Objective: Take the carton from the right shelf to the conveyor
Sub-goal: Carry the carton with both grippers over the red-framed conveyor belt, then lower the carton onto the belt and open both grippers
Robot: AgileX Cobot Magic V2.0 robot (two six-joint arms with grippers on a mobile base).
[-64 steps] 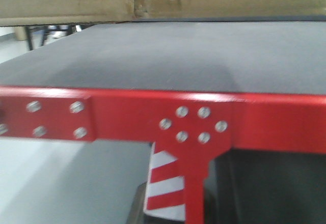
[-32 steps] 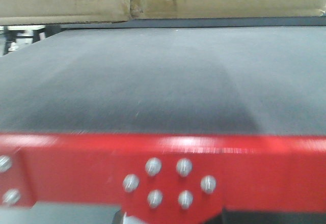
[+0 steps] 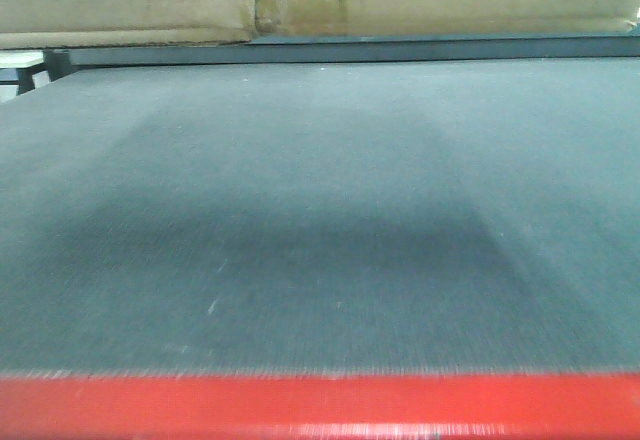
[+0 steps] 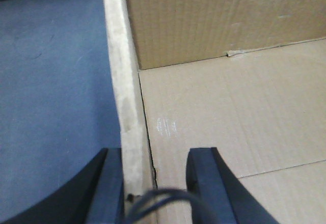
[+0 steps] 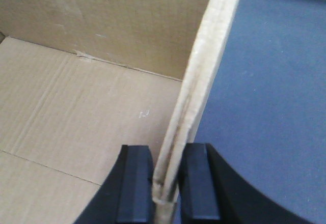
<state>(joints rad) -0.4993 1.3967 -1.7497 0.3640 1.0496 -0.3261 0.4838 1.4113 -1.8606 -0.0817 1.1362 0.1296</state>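
The brown carton point(image 3: 130, 0) hangs across the top of the front view, above the dark grey belt of the conveyor point(image 3: 320, 210). In the left wrist view my left gripper point(image 4: 155, 158) straddles the carton's left wall point(image 4: 125, 91). The outer finger point(image 4: 109, 183) lies against the wall, and a wide gap separates the wall from the inner finger point(image 4: 209, 183). My right gripper point(image 5: 166, 155) is shut on the carton's right wall point(image 5: 204, 56). Both wrist views look down into the carton's bare inside point(image 5: 86, 96). The right shelf is out of view.
The conveyor's red front edge point(image 3: 320, 410) runs along the bottom of the front view. Belt surface shows outside the carton on the left point(image 4: 51, 81) and on the right point(image 5: 270, 81). A dark frame rail point(image 3: 350, 52) borders the belt's far side.
The front view has closed in on the conveyor: the red edge and its bolts slid down the frame and the belt now fills it. The carton stays at the top.
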